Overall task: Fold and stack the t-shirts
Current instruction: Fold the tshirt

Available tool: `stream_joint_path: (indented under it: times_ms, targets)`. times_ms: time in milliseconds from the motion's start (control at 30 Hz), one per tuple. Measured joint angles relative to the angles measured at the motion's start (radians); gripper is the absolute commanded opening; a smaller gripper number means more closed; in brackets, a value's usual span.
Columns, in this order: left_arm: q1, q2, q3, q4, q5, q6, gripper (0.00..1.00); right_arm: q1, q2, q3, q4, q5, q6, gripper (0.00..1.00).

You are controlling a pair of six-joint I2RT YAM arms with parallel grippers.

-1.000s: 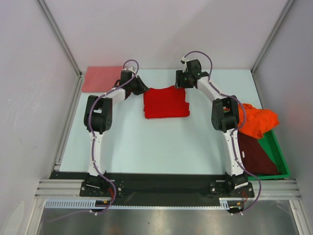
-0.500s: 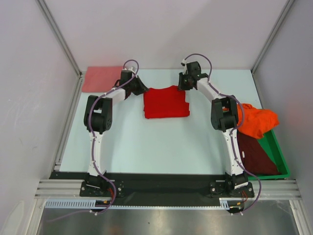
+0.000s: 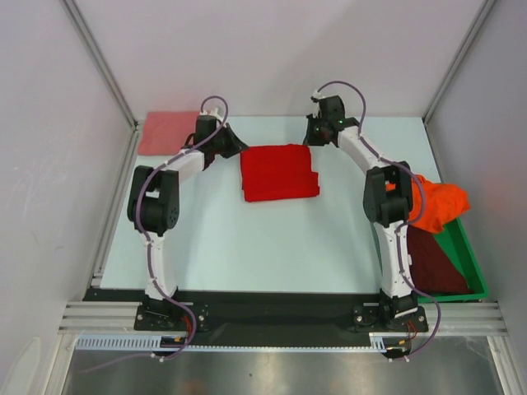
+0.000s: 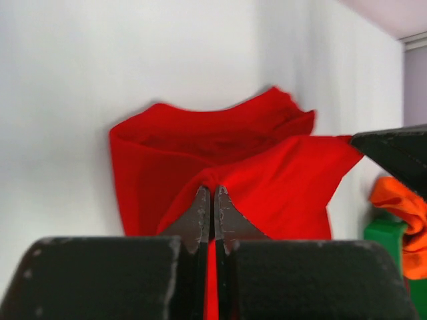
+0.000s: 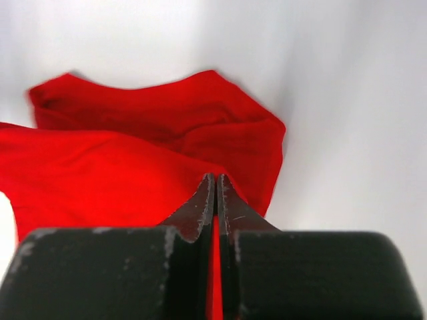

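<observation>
T-shirt point(image 3: 280, 171), bright red: far corners pinched between clenched left fingers point(image 4: 199, 217), right fingers point(image 5: 202, 210).

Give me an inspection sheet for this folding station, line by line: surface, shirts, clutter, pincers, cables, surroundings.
Surface: pale table, bare across the middle and near side.
Job's things: red t-shirt partly folded at the far middle; salmon-pink t-shirt flat in the far left corner; orange t-shirt spilling over the far end of the green bin; maroon t-shirt inside it.
Clutter: nothing seen.
Pincers: left pincer shut on the red t-shirt's far left corner; right pincer shut on its far right corner.
Cables: purple cables looped along both arms.
Surroundings: plain walls with metal frame posts.
</observation>
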Motion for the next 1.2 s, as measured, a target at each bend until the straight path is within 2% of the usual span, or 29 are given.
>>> stream_joint_path:
  times_ms: [167,367,700,800,900,1000,1067,1100,1133,1200]
  targets:
    - [-0.003,-0.085,-0.003,0.032,0.0,0.0,0.0,0.0,-0.112,-0.045,0.029,-0.007,0.024,0.0]
    - [-0.003,-0.082,0.007,0.036,0.0,-0.001,0.0,-0.006,-0.084,0.015,0.056,-0.039,0.04,0.0]
    - [0.015,0.158,0.227,0.051,0.007,-0.024,0.01,-0.041,0.105,0.052,0.206,-0.092,0.08,0.02]
    - [0.029,0.241,0.286,0.046,0.01,-0.037,0.07,-0.055,0.182,0.084,0.235,-0.106,0.101,0.06]
    - [0.045,0.293,0.303,0.037,0.01,-0.064,0.18,-0.067,0.236,0.098,0.262,-0.119,0.13,0.08]
    - [0.055,0.334,0.345,-0.013,0.008,-0.082,0.24,-0.076,0.251,0.117,0.278,-0.134,0.151,0.15]
    - [0.057,0.354,0.405,-0.058,0.006,-0.085,0.34,-0.083,0.253,0.133,0.277,-0.132,0.16,0.16]
    - [0.057,0.358,0.432,-0.081,-0.002,-0.084,0.39,-0.084,0.253,0.14,0.277,-0.132,0.165,0.24]
    - [0.058,0.358,0.453,-0.097,-0.008,-0.082,0.46,-0.086,0.253,0.147,0.277,-0.131,0.169,0.26]
    - [0.061,0.355,0.486,-0.115,-0.018,-0.068,0.51,-0.092,0.253,0.158,0.274,-0.13,0.171,0.29]
